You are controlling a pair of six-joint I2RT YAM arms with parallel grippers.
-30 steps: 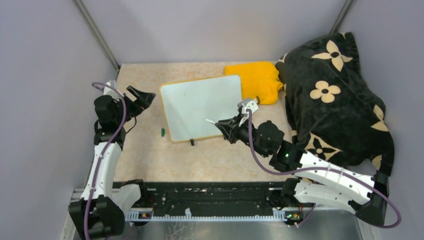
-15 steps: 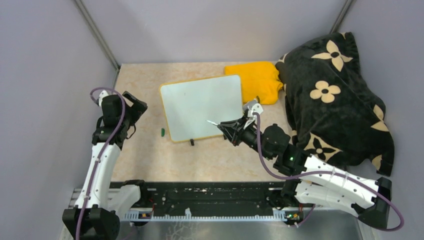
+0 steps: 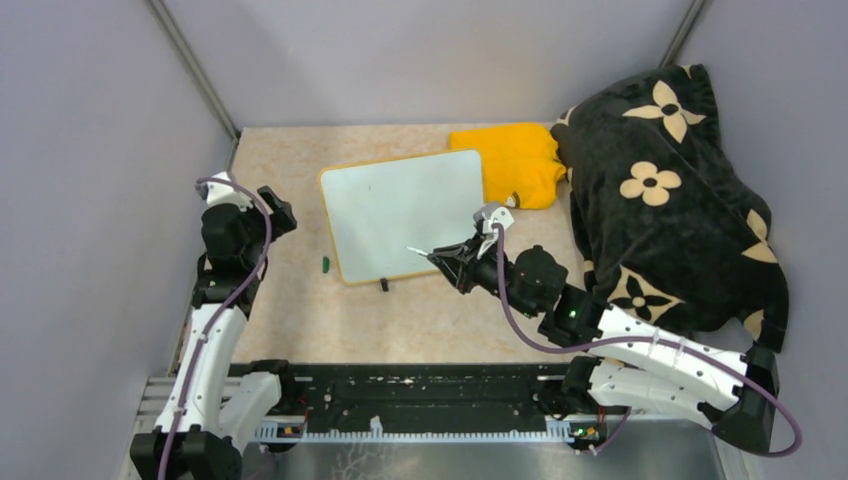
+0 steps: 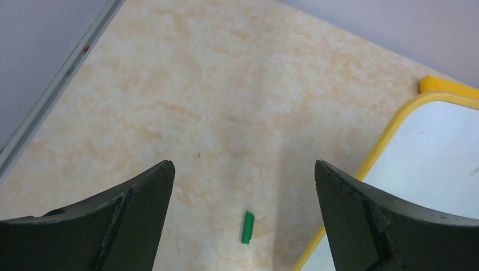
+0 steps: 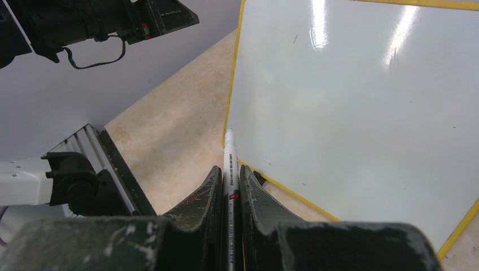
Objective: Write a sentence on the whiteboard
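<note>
The whiteboard [image 3: 400, 213] lies flat on the table, white with a yellow rim, and I see no green words on it. It also shows in the right wrist view [image 5: 361, 101] and at the right edge of the left wrist view [image 4: 435, 152]. My right gripper [image 3: 447, 259] is shut on a white marker [image 5: 230, 164], its uncapped tip [image 3: 412, 250] over the board's near edge. My left gripper [image 3: 275, 212] is open and empty, left of the board. A small green cap [image 4: 247, 227] lies on the table well below its jaws, also seen from above [image 3: 326, 264].
A folded yellow cloth [image 3: 515, 160] lies at the board's far right corner. A black blanket with cream flowers [image 3: 670, 190] is heaped at the right. Grey walls close the left, back and right. The black base rail [image 3: 420, 395] runs along the near edge.
My left arm has pulled back from the board toward the left wall and swung its gripper round. My right gripper stayed nearly still with the marker, its tip still over the board's near edge.
</note>
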